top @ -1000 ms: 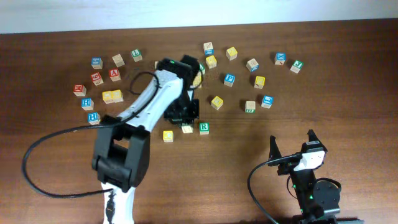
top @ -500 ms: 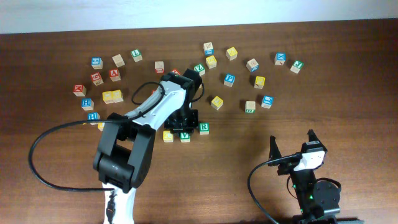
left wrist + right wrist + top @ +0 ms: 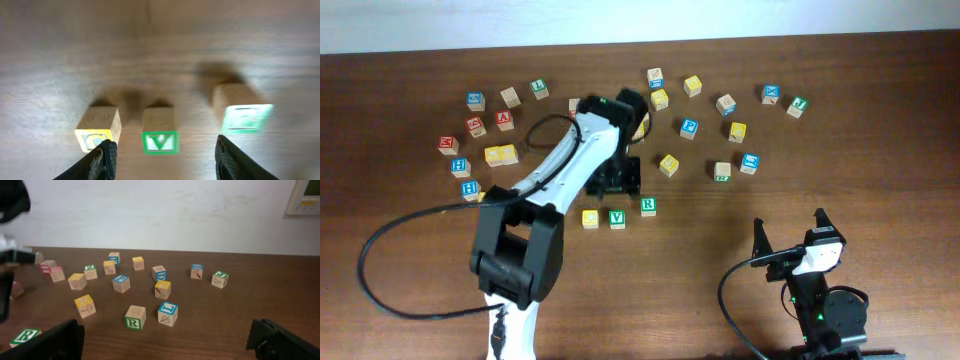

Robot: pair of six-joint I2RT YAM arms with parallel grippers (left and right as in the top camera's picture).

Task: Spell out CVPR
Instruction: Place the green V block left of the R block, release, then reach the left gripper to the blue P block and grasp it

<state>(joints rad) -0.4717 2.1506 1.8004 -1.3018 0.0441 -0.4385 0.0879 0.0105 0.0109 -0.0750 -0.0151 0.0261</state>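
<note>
The yellow C cube [image 3: 590, 218], the green V cube [image 3: 617, 218] and the green R cube [image 3: 648, 207] lie in a row on the table, the R slightly farther back. In the left wrist view the C [image 3: 98, 134] and V [image 3: 160, 134] are side by side and the R [image 3: 242, 112] is blurred to the right. My left gripper [image 3: 618, 186] is opening and empty just behind the V [image 3: 166, 150]. A blue cube [image 3: 690, 127], possibly the P, lies farther back. My right gripper [image 3: 789, 226] is open and empty at the front right.
Many loose letter cubes are scattered across the back of the table, including a second green R [image 3: 722, 171], a blue cube [image 3: 749, 162], a yellow cube [image 3: 668, 164] and a cluster at the far left [image 3: 501, 154].
My left gripper came down with the green V cube, set it between the C and R, and is now opening and drawing back from the row.
</note>
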